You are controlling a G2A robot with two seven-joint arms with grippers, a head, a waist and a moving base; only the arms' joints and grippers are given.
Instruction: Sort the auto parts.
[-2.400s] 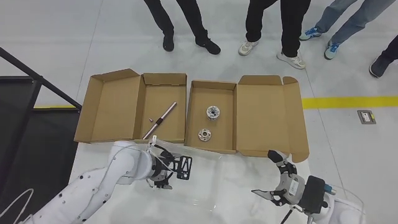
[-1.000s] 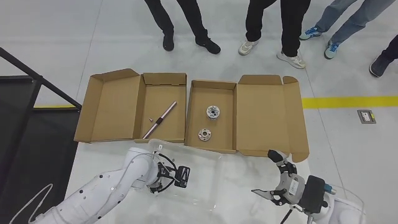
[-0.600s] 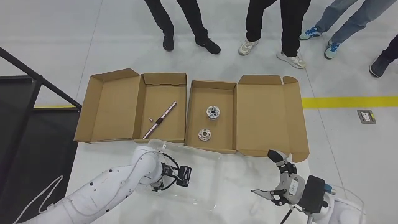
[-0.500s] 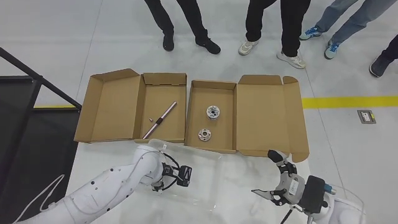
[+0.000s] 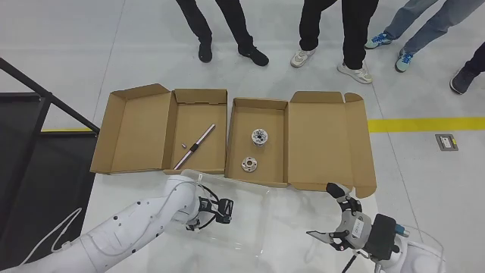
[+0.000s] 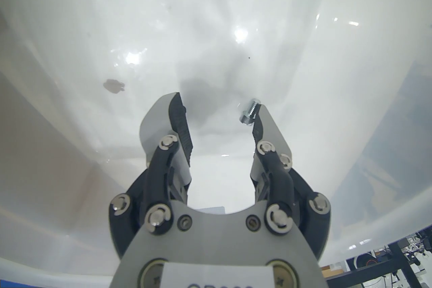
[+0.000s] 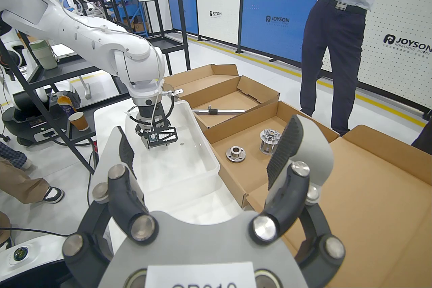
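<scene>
The left tool [image 6: 216, 107] hangs inside the white tray [image 6: 67, 167] with its fingers spread and pointing down at the tray floor, pinching nothing. A small silver bolt [image 6: 248, 110] lies on the tray floor seen through the gap between the fingers, in line with the tip of one of them and well clear of the other. Whether it touches that pad cannot be told. A dark smudge [image 6: 113, 85] marks the tray floor outside the opposite finger. From above, the left tool [image 5: 216, 211] sits over the part of the tray [image 5: 250, 189] closest to the left carton [image 5: 201, 98], which stands just beyond the tray's far rim. A thin metal rod [image 5: 197, 145] lies slantwise on that carton's floor. The right tool [image 7: 207, 147] is held above the bench [image 7: 202, 198], its ribbed fingers spread wide with nothing between them. Ahead of it and to its left stands the tray [image 7: 189, 120], with the left tool [image 7: 157, 137] inside it. Straight ahead is the right carton [image 7: 303, 115], butted against the left one, and its opened flap lies close under the right tool's outer finger. Two round metal parts rest apart on the right carton's floor: a flanged hub [image 7: 235, 153] nearer this tool and a toothed hub [image 7: 269, 136] past it. The rod [image 7: 219, 111] lies farther off. From above, the right tool [image 5: 327, 214] sits just short of the carton flap's near edge.
</scene>
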